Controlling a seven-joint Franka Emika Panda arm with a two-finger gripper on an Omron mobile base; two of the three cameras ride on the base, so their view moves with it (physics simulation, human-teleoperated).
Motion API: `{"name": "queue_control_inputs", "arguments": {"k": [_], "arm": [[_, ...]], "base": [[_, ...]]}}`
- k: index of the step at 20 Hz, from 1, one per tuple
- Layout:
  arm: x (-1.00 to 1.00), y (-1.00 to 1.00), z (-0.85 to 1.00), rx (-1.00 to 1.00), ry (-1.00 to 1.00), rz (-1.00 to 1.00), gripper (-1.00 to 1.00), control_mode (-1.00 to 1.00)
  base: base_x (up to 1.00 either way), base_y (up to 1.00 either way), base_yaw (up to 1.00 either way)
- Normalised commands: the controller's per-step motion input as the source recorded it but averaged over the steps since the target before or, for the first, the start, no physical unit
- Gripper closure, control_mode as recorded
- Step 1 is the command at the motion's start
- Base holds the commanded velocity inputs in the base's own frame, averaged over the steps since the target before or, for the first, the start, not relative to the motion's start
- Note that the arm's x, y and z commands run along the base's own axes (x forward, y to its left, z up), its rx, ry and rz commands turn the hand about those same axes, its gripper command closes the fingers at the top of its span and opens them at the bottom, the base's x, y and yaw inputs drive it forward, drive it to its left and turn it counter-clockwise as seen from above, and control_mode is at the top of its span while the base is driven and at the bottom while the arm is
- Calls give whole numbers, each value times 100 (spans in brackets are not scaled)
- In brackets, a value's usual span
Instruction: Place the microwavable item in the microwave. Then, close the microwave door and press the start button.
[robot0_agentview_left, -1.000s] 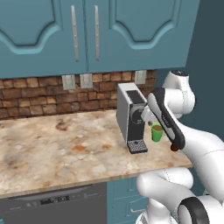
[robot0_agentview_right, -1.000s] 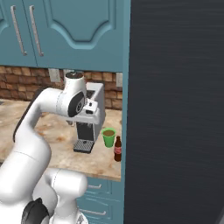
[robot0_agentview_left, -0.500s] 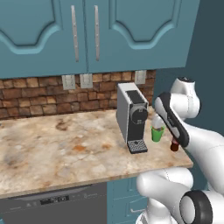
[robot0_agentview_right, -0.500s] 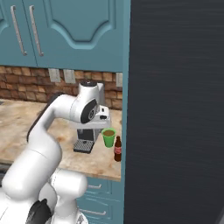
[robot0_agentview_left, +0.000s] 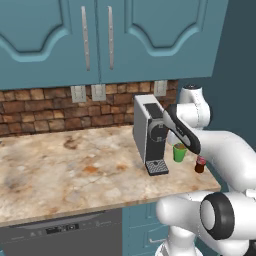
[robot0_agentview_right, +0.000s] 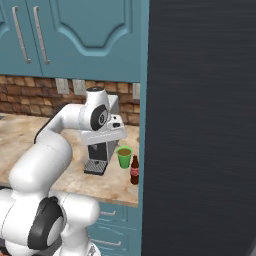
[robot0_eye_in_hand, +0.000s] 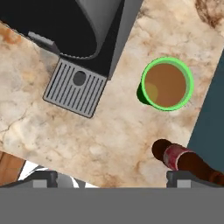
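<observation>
The microwavable item, a small green cup (robot0_eye_in_hand: 167, 84) of brown liquid, stands on the marble counter just right of the coffee machine (robot0_agentview_left: 147, 130). The cup (robot0_agentview_left: 179, 152) also shows in the left base view, and the cup (robot0_agentview_right: 124, 156) in the right base view. My gripper (robot0_eye_in_hand: 113, 178) hangs above the counter looking straight down. It is open wide and holds nothing. The cup lies ahead of it and toward its right finger. The microwave and the microwave door are out of view.
A small dark bottle (robot0_eye_in_hand: 179, 158) with a red label stands close in front of the cup, near the counter's right end. The coffee machine's drip tray (robot0_eye_in_hand: 76, 87) lies to the cup's left. A tall black fridge wall (robot0_agentview_right: 200, 125) borders the counter on the right.
The arm has moved only a little, and the hand has stayed near the cup. The jaws have stayed open. Cup and bottle have not moved.
</observation>
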Motion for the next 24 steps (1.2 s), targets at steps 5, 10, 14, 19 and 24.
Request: {"name": "queue_control_inputs", "arguments": {"k": [5, 10, 14, 19, 24], "arm": [[1, 0, -43, -4, 0, 11, -100, -100], [0, 0, -31, 0, 0, 15, -100, -100], [0, -3, -19, 0, 0, 14, -100, -100], [9, -6, -21, 0, 0, 11, -100, -100], [23, -21, -13, 0, 0, 7, -100, -100]], "base": [[0, 0, 0], [0, 0, 0], [0, 0, 0], [0, 0, 0], [0, 0, 0]]}}
